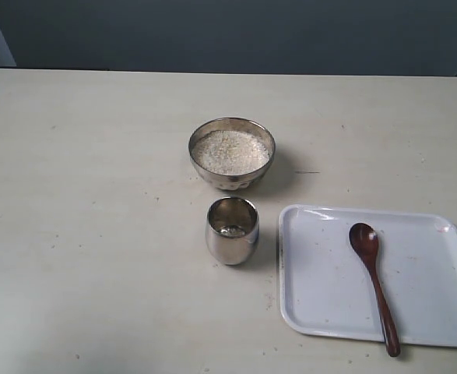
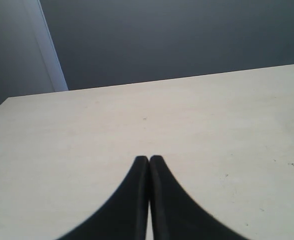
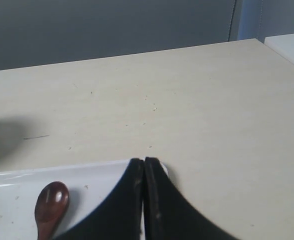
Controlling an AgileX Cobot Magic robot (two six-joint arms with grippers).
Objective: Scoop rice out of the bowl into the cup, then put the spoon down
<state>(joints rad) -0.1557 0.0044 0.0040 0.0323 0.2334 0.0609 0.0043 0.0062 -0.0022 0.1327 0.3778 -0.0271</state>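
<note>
Evidently idle.
spoon (image 1: 377, 290): resting on tray (image 1: 321, 265), near right gripper (image 3: 144, 161), which is closed, empty.
left gripper (image 2: 149, 159): closed, empty.
cup (image 1: 232, 245): just beside bowl (image 1: 230, 181), probably for a short carry.

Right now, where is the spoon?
In the exterior view the spoon lies on the white tray at the lower right, right of the cup, its handle tip reaching past the tray's near edge.

The left gripper (image 2: 149, 159) is showing two smooth black fingers (image 2: 131, 200), wide near the wrist and curving in to thin rounded tips. The right gripper (image 3: 144, 161) is looking the same, with tiny pale specks dotting its black fingers (image 3: 162, 210).
</note>
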